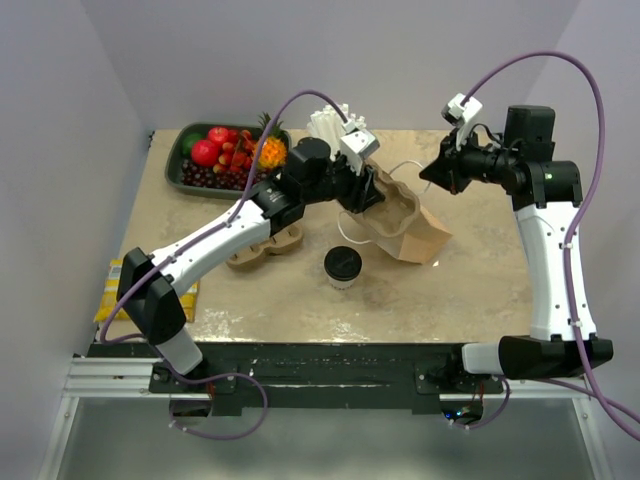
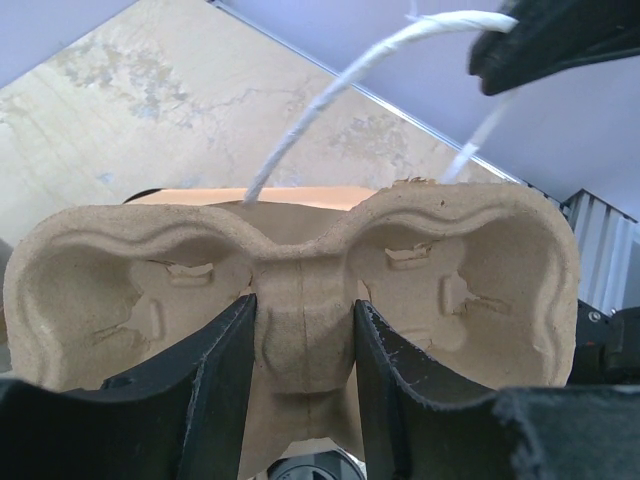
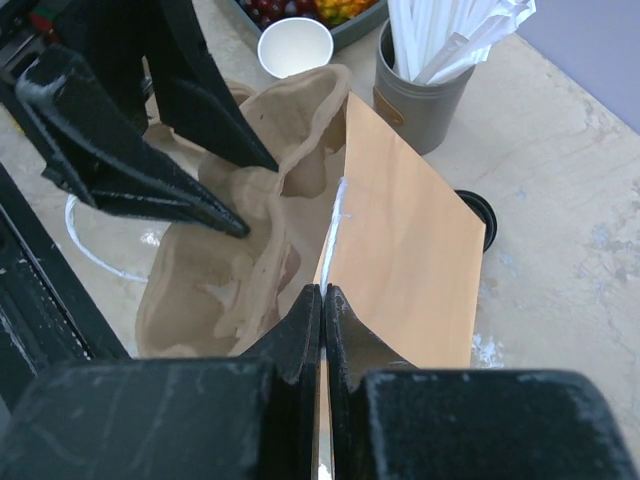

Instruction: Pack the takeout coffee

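Left gripper (image 2: 305, 305) pinching pulp carrier (image 2: 470, 270), coffee cup (image 1: 343, 266) nearby, seemingly apart

No text or label is legible anywhere.

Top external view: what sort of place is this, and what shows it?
Likely a robot test bench staged as a café takeout counter: lidded coffee cup, pulp cup carrier, brown paper bag.

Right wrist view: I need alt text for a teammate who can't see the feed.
The right gripper is pinched shut on the white cord handle of a brown paper bag, while the left gripper holds a pulp carrier at the bag's mouth. Behind stand a grey cup of straws and an open white cup; a black lid peeks past the bag.
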You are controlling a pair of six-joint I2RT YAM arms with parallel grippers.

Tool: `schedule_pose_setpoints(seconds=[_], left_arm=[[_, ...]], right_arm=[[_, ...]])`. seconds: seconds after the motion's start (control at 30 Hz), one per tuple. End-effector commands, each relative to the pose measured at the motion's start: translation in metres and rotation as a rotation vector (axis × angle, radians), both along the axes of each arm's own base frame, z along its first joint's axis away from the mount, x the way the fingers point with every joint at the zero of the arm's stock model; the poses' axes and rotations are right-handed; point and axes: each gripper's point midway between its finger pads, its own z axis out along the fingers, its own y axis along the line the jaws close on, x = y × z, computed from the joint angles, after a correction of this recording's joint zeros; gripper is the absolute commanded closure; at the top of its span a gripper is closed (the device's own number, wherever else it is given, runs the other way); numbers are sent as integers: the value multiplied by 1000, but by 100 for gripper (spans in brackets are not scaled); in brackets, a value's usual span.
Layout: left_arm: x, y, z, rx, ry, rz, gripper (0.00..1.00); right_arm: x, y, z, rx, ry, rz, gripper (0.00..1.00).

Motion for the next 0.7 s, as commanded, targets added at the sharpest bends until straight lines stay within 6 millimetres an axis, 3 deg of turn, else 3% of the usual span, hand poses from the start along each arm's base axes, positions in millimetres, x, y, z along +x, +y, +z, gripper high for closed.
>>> schedule_pose_setpoints(seconds=[0.0,0.43,0.67], left_arm=[[13,2,12,-41,-26,15,72],[37,12,-17,38,-46,105,74],[34,14,-34,-48,112,26,72]], right_arm=[[-10,9,20,37,-40,49,100],[-11,13,18,46,-25,85,100],[-11,15,17,48,-25,100,100]])
